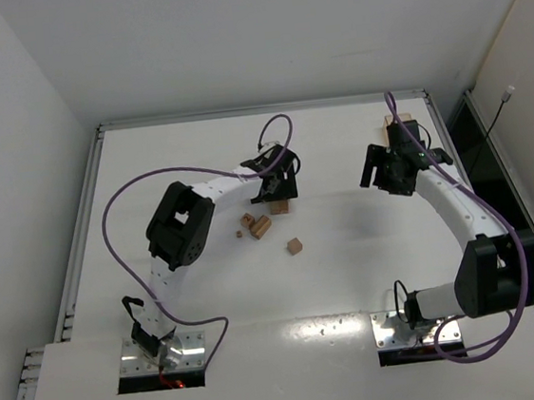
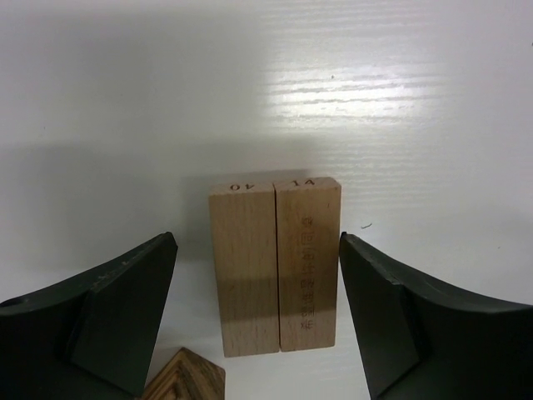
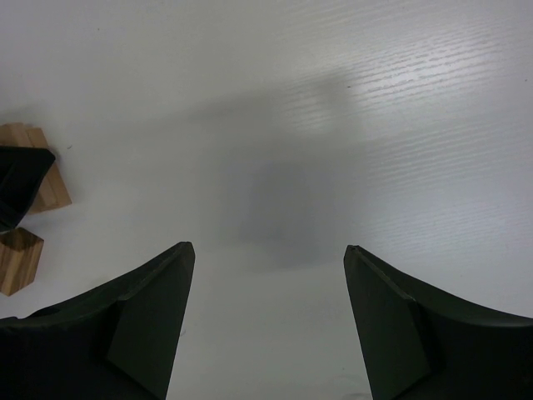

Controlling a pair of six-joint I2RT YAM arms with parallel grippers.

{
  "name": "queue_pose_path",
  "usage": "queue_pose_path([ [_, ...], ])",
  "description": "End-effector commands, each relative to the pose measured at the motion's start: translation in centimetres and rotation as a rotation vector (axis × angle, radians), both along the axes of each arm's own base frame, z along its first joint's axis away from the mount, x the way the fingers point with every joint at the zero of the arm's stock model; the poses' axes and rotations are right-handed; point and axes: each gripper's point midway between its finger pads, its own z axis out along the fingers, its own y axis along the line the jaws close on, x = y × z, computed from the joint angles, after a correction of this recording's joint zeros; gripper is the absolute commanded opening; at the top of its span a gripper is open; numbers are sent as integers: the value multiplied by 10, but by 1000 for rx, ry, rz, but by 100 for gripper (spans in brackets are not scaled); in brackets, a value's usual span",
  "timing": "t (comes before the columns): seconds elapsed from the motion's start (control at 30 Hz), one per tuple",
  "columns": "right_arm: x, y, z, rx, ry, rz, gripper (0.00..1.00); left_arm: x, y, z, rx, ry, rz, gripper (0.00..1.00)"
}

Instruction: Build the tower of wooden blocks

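the left claw (image 2: 258,250) is gaping wide around two side-by-side wood blocks (image 2: 275,267), touching neither; the right claw (image 3: 266,258) is hanging wide over the table (image 3: 333,100).

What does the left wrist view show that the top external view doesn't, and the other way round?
Left wrist only: stamped numbers on two wood blocks touching side by side between the open left jaws, and a darker block with striped grain. Top external only: the right arm, off to the side, and several loose blocks on the table. Both: the paired blocks at the left jaws.
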Motion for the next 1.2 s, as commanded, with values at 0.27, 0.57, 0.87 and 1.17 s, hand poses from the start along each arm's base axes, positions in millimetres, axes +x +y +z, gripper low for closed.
queue_pose_path([
  [0.27, 3, -2, 18, 3, -79, -18, 69, -36, 4, 4, -22, 88, -87, 79],
  [0.57, -4, -1, 16, 11, -80, -12, 69, -31, -9, 45, -57, -3, -129, 81],
  [0.87, -4, -1, 17, 11, -89, -12, 70, -38, -17, 93, -118, -78, -162, 81],
  [1.17, 5, 28, 37, 34, -223, 258, 94, -51, -5, 192, -161, -299, -193, 83],
])
